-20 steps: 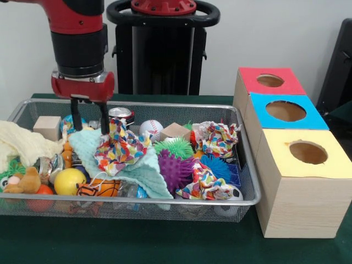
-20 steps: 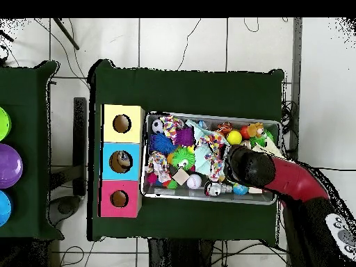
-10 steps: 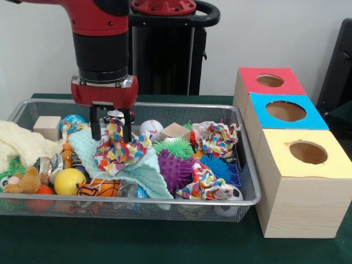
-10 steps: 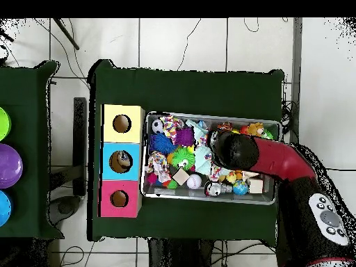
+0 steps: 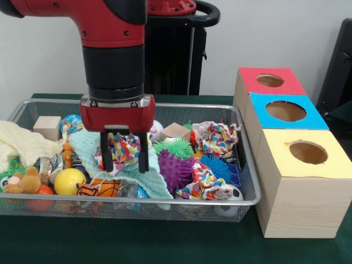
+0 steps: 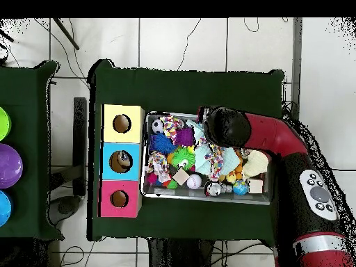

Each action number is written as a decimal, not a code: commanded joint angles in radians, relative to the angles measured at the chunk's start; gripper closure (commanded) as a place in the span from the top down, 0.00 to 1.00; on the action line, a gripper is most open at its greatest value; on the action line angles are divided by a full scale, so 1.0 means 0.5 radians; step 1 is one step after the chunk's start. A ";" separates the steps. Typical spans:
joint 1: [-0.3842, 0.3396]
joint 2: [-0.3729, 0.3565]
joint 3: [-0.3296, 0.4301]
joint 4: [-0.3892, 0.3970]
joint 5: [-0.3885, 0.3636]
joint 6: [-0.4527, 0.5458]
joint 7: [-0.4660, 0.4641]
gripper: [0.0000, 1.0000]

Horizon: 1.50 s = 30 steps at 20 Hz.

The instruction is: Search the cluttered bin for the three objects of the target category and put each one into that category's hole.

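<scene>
Gripper (image 5: 125, 159) is above the wire bin (image 5: 165, 204), fingers spread wide and holding nothing — they straddle a crumpled patterned cloth (image 5: 122, 149) lying on a mint-green cloth (image 5: 144, 176). Packed close around: purple spiky ball (image 5: 175, 169), green spiky ball (image 5: 175, 147), yellow ball (image 5: 69, 180), a second patterned cloth (image 5: 218, 137) by the far right wall. Three boxes sit beside the bin — red hole (image 5: 270, 80), blue hole (image 5: 285, 110), yellow hole (image 5: 308, 152). Overhead, the arm (image 6: 268, 139) hides the bin's near corner.
</scene>
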 commanded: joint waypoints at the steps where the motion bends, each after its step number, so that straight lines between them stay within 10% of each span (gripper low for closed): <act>1: -0.029 0.163 0.194 -0.167 -0.176 -0.206 -0.214 1.00; 30: -0.019 0.033 0.143 0.148 -0.299 -0.311 -0.061 1.00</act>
